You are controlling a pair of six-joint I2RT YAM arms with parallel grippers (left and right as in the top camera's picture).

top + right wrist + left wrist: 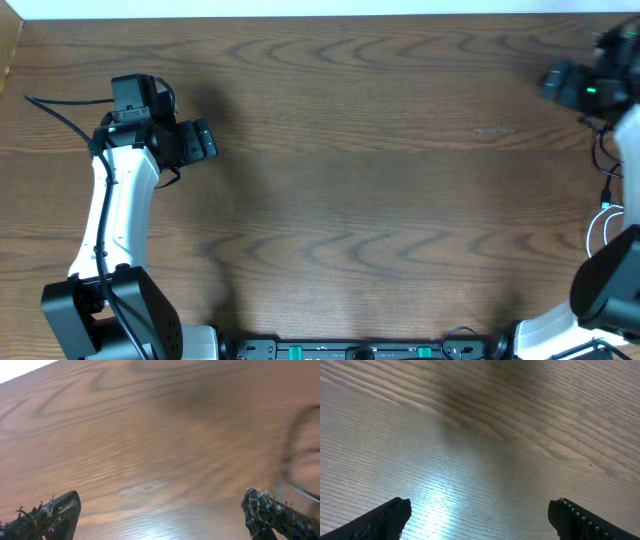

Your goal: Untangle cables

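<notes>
The cables lie at the table's far right edge in the overhead view: a thin black cord (603,160) running down to a small plug, and just below it a white cord (593,230) bent in a loop, partly hidden by the right arm. Whether they still cross I cannot tell. My right gripper (572,85) hovers blurred above them at the back right. In the right wrist view it (160,507) is open over bare wood, with a blurred dark cord loop (290,450) off to its right. My left gripper (200,140) (480,510) is open and empty over bare wood at the far left.
The brown wooden table (360,170) spans the whole overhead view, its pale back edge (300,8) along the top. The left arm's thick black cable (60,115) trails to the left. Both arm bases stand at the front edge.
</notes>
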